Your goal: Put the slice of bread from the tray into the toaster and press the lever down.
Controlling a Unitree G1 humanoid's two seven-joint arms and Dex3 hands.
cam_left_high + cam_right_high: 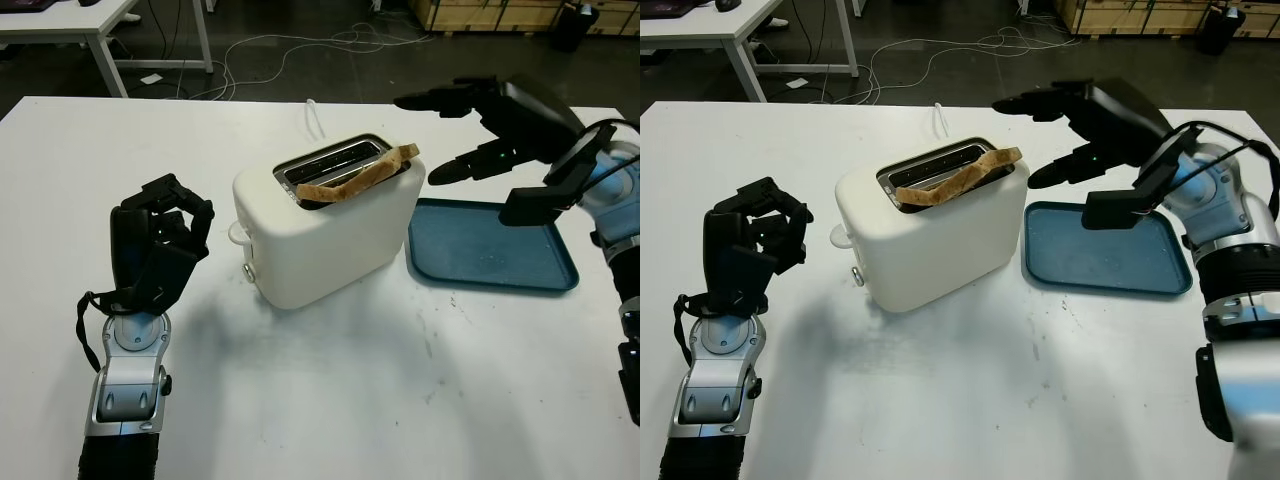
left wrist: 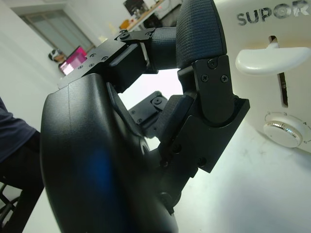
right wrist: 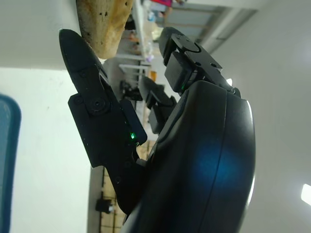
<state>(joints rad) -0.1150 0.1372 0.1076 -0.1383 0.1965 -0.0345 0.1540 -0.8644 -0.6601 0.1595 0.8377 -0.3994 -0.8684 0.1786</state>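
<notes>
A slice of bread lies tilted across the top of the white toaster, one end in a slot, the other end poking over the right rim. The toaster's lever sits raised on its left end face, above a round dial. My right hand hovers open just right of the toaster, above the blue tray, holding nothing; the bread's end is close to its fingers. My left hand stands upright left of the toaster, fingers curled, holding nothing.
The toaster's white cord runs back across the white table. Beyond the table's far edge are a dark floor with cables, another white table and wooden crates.
</notes>
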